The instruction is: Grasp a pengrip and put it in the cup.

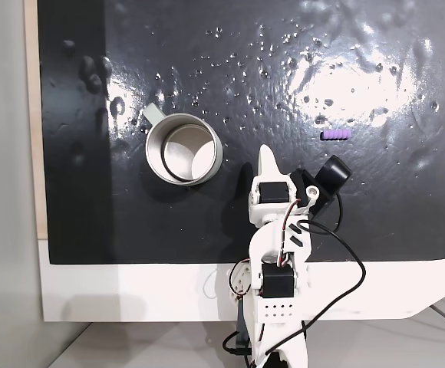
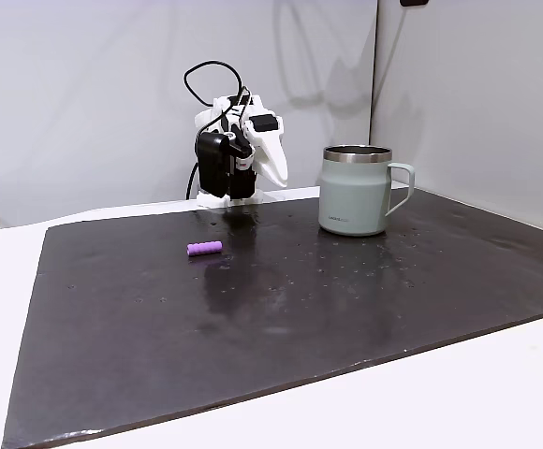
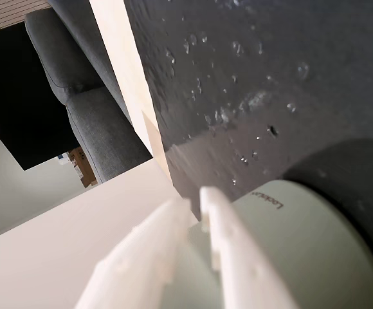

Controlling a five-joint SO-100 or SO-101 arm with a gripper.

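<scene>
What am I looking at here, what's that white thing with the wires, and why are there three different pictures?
The white thing is a small robot arm with a two-finger gripper at its tip. One fixed view looks straight down on the table; another fixed view looks across the table from the far side, facing the arm. The wrist view comes from a camera riding on the arm, so you see its two white fingers close together, holding nothing, with the cup's side right behind them. On the black mat stand a metal cup with a handle and, apart from it, a tiny purple ribbed pengrip lying on its side. Nothing is held.
</scene>
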